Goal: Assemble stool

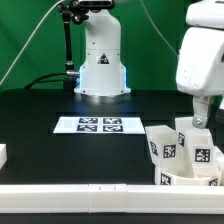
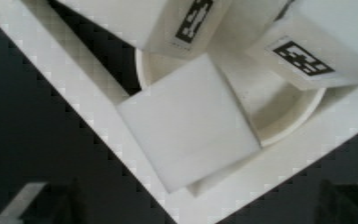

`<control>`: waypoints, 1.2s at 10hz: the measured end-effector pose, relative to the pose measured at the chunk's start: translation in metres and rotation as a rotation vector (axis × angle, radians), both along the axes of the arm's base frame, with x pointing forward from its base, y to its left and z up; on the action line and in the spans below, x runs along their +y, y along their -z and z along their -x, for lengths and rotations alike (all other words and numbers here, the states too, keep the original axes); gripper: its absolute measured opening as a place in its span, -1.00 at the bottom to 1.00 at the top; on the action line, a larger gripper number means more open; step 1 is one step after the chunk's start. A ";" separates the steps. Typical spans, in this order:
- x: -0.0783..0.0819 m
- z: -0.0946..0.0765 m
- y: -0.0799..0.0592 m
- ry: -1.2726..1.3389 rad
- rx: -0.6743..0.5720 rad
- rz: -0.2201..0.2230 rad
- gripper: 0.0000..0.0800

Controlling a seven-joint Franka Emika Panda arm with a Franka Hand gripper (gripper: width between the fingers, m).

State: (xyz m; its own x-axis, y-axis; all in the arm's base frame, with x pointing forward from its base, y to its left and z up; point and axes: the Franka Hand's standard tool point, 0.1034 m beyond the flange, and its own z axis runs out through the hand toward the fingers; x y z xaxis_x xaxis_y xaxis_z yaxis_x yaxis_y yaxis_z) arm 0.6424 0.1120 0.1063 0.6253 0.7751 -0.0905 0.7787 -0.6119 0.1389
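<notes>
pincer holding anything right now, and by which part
Nothing is held: in the wrist view the pincer fingers are spread above the seat and legs, touching neither.

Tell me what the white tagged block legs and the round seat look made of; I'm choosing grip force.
The chunky white block legs with black-and-white tags look like matte rigid plastic: flat faces, crisp edges, no glare. The shallow round white disc seat looks the same, smooth and slightly off-white, though painted wood can't be ruled out.
</notes>
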 end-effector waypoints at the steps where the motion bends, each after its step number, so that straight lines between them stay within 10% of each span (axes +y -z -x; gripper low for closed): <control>1: -0.001 0.000 0.000 -0.035 0.005 0.005 0.62; 11: -0.008 -0.005 0.014 -0.486 0.111 0.095 0.62; 12: -0.008 -0.004 0.016 -0.474 0.111 0.094 0.38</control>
